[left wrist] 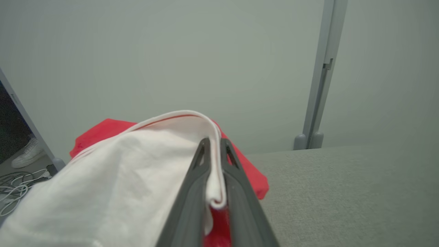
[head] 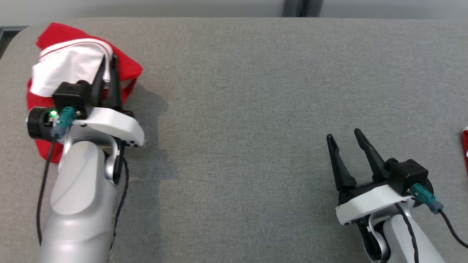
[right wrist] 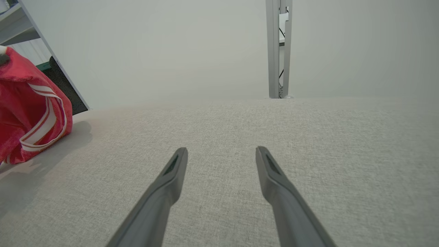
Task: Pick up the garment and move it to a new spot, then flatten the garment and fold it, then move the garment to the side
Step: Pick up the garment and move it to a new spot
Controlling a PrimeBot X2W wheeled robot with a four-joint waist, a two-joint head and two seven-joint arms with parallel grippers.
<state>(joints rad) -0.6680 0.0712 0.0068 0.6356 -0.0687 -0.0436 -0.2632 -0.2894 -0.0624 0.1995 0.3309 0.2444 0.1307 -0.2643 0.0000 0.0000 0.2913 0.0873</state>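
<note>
**Head view findings: garment gripped at the far left corner**

The garment [head: 126, 67] was found held up in a bunch over the grey fabric-covered table [head: 256, 109], close to its far left rounded corner. A white sleeve with red-and-white trim was turned uppermost over the red body. The left gripper [head: 109, 58] was observed closed narrowly on that bunch. In the left wrist view the fingers [left wrist: 192, 192] were seen pinched on a fold of the white sleeve edge [left wrist: 214, 161], with red cloth showing between them lower down. The near part of the bunch was hidden in the head view by the left wrist housing and pale forearm [head: 78, 190].

The right gripper [head: 343, 133] was recorded well apart at the lower right, its fingers spread wide and nothing held between them. In the right wrist view the garment [right wrist: 20, 113] was noted at the left edge.

A strip of red cloth with a white edge [head: 465, 146] was cut off by the right border and could not be identified. A grey metal post [left wrist: 319, 85] was noted beyond the far table edge. Loose cables [left wrist: 13, 185] and a white shoe [left wrist: 25, 156] were noted on the floor to the left.
</note>
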